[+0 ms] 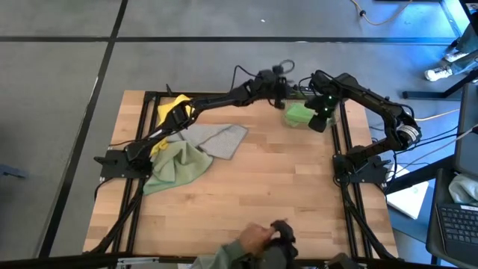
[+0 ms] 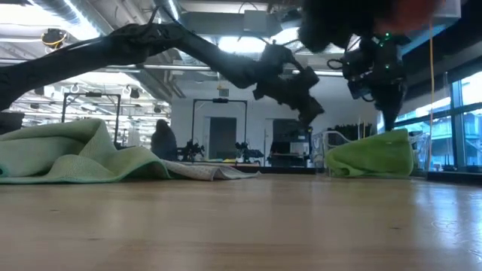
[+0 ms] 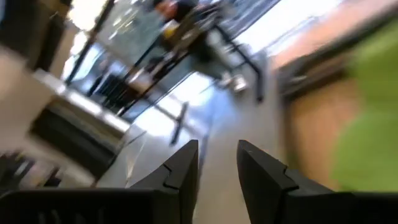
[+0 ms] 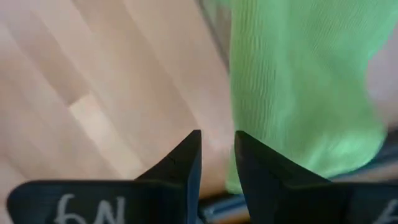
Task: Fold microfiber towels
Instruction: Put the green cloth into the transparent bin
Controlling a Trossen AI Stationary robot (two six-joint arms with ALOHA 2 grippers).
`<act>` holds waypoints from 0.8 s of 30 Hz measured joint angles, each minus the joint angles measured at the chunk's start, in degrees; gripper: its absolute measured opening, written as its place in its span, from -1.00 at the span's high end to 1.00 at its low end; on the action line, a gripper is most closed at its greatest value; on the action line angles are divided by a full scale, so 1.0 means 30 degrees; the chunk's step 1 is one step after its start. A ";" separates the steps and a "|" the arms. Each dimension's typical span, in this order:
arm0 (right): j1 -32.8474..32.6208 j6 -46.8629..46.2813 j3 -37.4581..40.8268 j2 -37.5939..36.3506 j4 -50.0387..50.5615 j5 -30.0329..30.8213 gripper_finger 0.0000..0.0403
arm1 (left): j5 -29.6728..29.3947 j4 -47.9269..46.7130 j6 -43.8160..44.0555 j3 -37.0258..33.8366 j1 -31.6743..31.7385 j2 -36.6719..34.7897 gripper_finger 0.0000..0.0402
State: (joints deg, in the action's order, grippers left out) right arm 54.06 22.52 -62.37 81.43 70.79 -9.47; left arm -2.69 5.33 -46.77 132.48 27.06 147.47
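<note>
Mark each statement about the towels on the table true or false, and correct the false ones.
1. The bright green towel lies at the table's far right corner. True.
2. The yellow towel lies on top of the bright green one. False: they are far apart, on opposite sides of the table.
3. The grey towel touches the olive towel. True.
4. The right gripper holds the grey towel. False: its fingers hold nothing and are beside the bright green towel.
</note>
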 joint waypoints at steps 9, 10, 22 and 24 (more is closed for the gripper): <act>0.0210 -0.0485 -0.0874 0.0007 -0.2308 0.4184 0.51 | -0.1255 -0.2656 0.4018 0.0547 0.2027 -0.1809 0.48; 0.0295 -0.0486 -0.0758 0.0007 -0.3471 0.4011 0.51 | -0.0821 -0.3317 0.4904 0.0562 0.2294 -0.2216 0.48; 0.0357 0.0066 0.2425 0.2596 -0.5914 0.2465 0.51 | 0.7179 -0.9846 1.0540 0.0545 0.3800 -0.4253 0.48; 0.0357 0.0090 0.2805 0.2861 -0.5988 0.2070 0.51 | 0.7196 -1.0216 1.0536 0.0533 0.3858 -0.4229 0.48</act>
State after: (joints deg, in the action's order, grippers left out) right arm 55.13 22.79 -53.95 90.01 52.83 -3.26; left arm 18.90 -25.31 -15.16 134.08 38.63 134.78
